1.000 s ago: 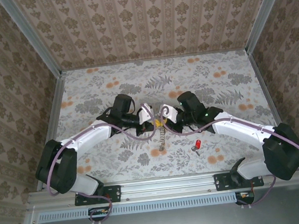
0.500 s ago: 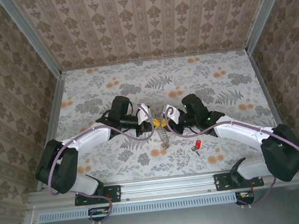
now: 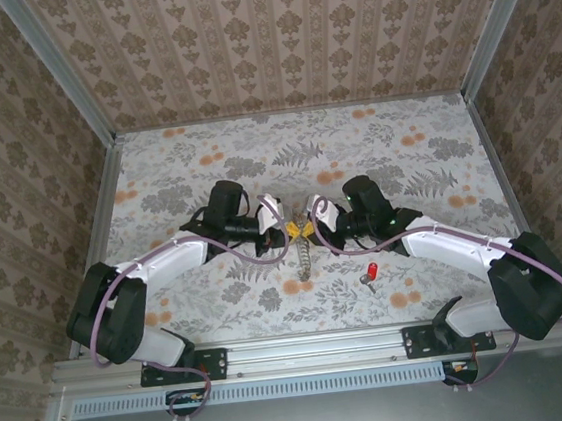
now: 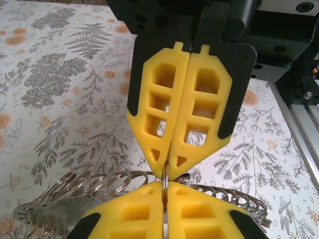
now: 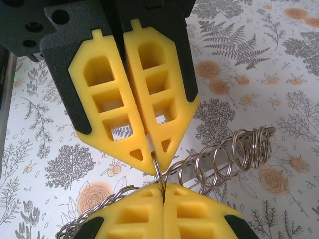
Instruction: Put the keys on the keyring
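Over the table (image 3: 436, 154), my left gripper (image 3: 290, 232) and right gripper (image 3: 310, 227) both clamp the keyring (image 3: 306, 254) tight; next, I judge, pry it apart for the red key (image 3: 371, 273).

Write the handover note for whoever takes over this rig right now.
Left gripper: shut, pinching a wire loop of the keyring.
Right gripper: shut on the same loop, tip to tip with the left.
Keyring: held between both, the rest of it trailing toward the near edge.
Red key: loose on the table beside the right arm, apart from the keyring.
Done: keyring gripped by both.
Left: pick up the red key and thread it on.
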Robot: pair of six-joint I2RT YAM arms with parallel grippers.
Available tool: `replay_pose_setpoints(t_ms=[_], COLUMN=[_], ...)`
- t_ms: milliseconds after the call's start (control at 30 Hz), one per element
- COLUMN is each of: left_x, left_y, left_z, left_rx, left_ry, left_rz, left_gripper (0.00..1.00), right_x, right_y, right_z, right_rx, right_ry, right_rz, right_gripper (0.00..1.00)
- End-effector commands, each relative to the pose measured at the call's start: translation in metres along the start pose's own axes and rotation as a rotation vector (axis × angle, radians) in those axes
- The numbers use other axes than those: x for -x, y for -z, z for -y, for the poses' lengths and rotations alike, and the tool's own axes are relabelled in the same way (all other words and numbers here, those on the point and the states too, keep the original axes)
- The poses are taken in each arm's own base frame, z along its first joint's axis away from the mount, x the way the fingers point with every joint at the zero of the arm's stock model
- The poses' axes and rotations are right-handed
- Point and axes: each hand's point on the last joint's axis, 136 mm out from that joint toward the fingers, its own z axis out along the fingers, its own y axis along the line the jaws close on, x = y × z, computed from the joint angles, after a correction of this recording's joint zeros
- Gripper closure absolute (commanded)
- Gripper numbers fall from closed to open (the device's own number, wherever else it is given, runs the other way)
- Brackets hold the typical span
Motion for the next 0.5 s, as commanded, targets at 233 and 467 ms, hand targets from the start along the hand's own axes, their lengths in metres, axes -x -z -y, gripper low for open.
replay_pose_setpoints(t_ms=[233, 467], left_x=[0.0039, 0.0068], left_y=[-0.004, -0.0071], left_z=[0.0037, 0.0051], left_rx=[-0.021, -0.032], left_ry=[-0.031, -0.043], left_rz=[-0.053, -0.06], left_gripper=[0.85, 0.9], right_x=[0.0206, 0.0215], right_y=[0.004, 0.0039], right_z=[-0.0028, -0.0034], right_rx=[-0.004, -0.018], right_ry=[0.059, 0.082], right_rz=[-0.022, -0.077], right_gripper=[1.0, 1.0])
